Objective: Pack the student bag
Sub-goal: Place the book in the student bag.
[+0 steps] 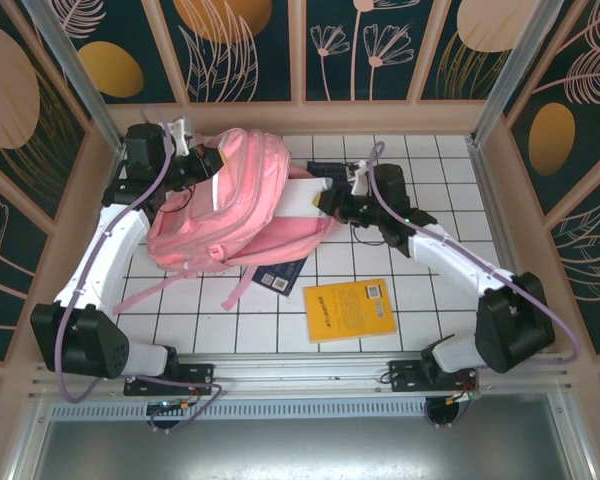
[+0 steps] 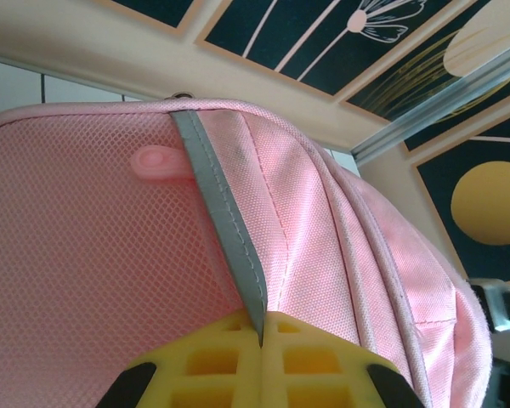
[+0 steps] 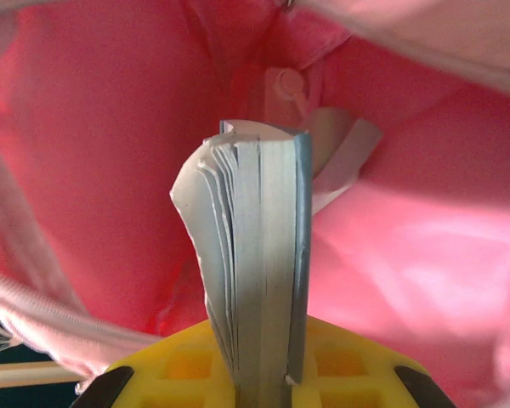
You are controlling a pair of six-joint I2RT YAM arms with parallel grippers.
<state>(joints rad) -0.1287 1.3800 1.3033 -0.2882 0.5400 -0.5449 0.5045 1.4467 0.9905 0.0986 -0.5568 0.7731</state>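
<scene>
The student bag (image 1: 230,200), a big pink backpack, lies tilted at the back left of the tiled table, its straps trailing toward the front. My left gripper (image 1: 206,160) is at its top end, shut on the silvery stripe (image 2: 217,195) beside the mesh pocket (image 2: 93,255); the yellow fingers (image 2: 306,357) pinch that stripe. From the right, my right gripper (image 1: 332,203) is shut on a white book (image 1: 305,195) whose far end is inside the bag's opening. In the right wrist view the book (image 3: 255,212) stands edge-on between the jaws, with the bag's pink lining (image 3: 93,170) around it.
A yellow book (image 1: 350,308) lies flat at the front centre. A dark blue book (image 1: 280,275) pokes out from under the bag's lower edge. Another dark flat item (image 1: 325,168) lies behind the right gripper. Wooden walls (image 1: 380,118) close in the back and sides.
</scene>
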